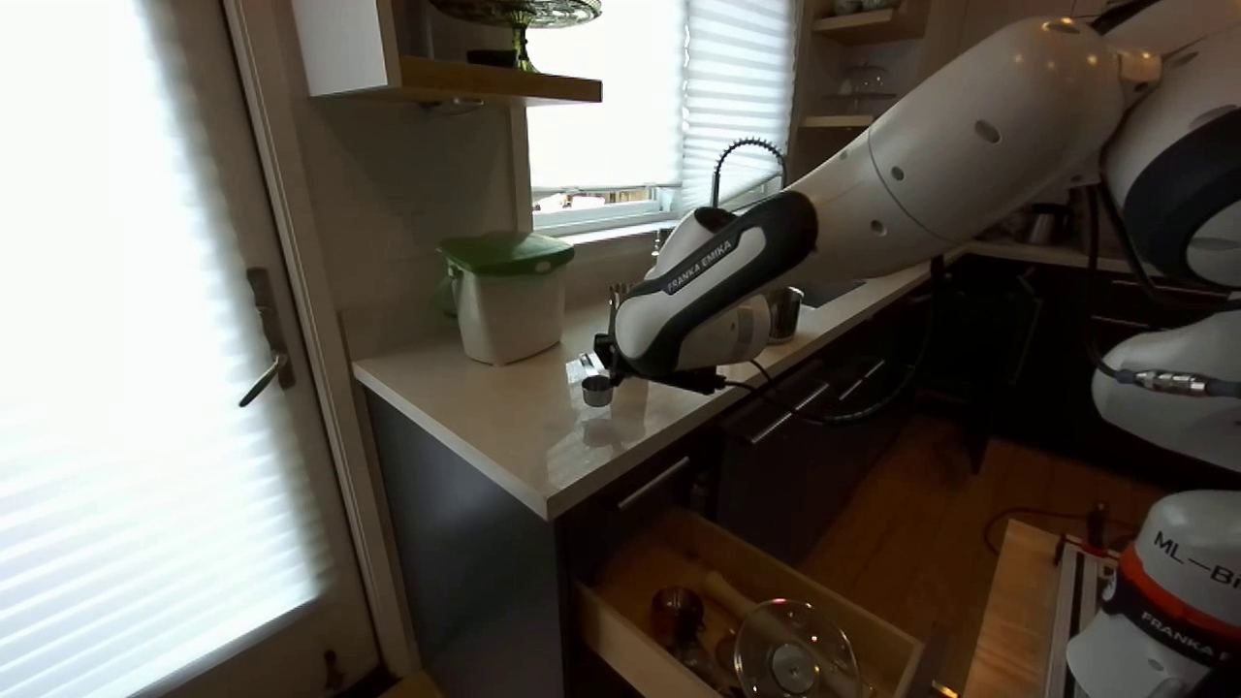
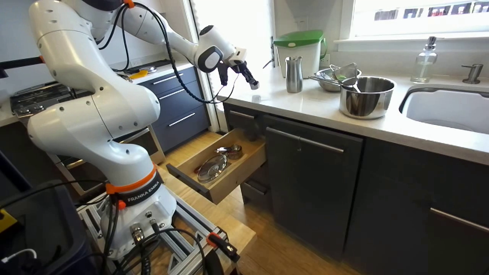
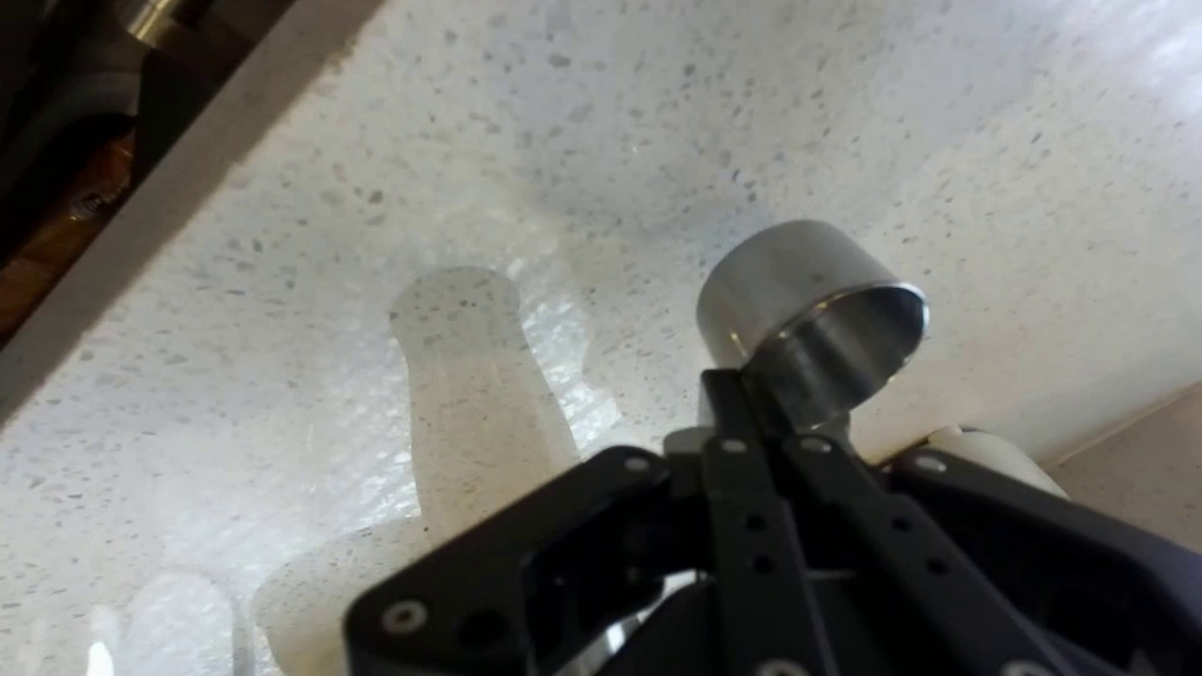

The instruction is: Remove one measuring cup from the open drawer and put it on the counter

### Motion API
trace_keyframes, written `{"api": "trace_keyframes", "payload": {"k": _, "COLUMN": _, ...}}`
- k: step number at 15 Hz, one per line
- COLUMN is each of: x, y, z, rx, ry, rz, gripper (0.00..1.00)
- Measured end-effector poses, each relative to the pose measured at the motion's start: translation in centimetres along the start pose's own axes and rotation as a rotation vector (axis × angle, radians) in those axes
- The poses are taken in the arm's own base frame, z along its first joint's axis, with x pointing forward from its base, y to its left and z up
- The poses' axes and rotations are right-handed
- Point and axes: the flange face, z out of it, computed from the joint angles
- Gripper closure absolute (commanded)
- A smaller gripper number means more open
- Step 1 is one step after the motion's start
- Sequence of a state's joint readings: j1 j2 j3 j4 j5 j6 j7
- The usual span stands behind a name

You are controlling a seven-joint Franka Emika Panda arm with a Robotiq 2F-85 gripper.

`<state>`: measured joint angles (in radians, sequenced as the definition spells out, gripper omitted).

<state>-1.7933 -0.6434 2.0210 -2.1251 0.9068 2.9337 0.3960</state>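
My gripper (image 3: 742, 387) is pinched on the measuring cup (image 3: 789, 282) near its rim, holding it just above the counter (image 1: 485, 407); I judge the metal light, stiff, slick, apt to pivot, so best held firmly, close in.

In an exterior view, pot (image 2: 366, 102) on the counter (image 2: 317, 108), left of the sink (image 2: 447, 107); lid (image 2: 212, 168) in the drawer (image 2: 246, 167).
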Motion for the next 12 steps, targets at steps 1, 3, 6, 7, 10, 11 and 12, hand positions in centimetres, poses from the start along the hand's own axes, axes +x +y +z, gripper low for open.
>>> {"api": "trace_keyframes", "payload": {"k": 1, "x": 0.2, "y": -0.2, "z": 0.1, "rx": 0.003, "ry": 0.002, "rz": 0.011, "gripper": 1.00}}
{"api": "trace_keyframes", "payload": {"k": 3, "x": 0.4, "y": -0.7, "z": 0.2, "rx": 0.010, "ry": -0.005, "rz": 0.031, "gripper": 1.00}}
{"api": "trace_keyframes", "payload": {"k": 6, "x": 0.5, "y": -1.1, "z": 0.6, "rx": 0.008, "ry": -0.046, "rz": 0.057, "gripper": 1.00}}
{"api": "trace_keyframes", "payload": {"k": 7, "x": 0.5, "y": -1.1, "z": 0.7, "rx": 0.004, "ry": -0.061, "rz": 0.065, "gripper": 1.00}}
{"api": "trace_keyframes", "payload": {"k": 10, "x": 0.5, "y": -1.1, "z": 1.0, "rx": -0.004, "ry": -0.089, "rz": 0.083, "gripper": 1.00}}
{"api": "trace_keyframes", "payload": {"k": 11, "x": 0.5, "y": -1.0, "z": 1.2, "rx": -0.007, "ry": -0.092, "rz": 0.086, "gripper": 1.00}}
{"api": "trace_keyframes", "payload": {"k": 12, "x": 0.6, "y": -1.0, "z": 1.3, "rx": -0.010, "ry": -0.094, "rz": 0.088, "gripper": 0.73}}
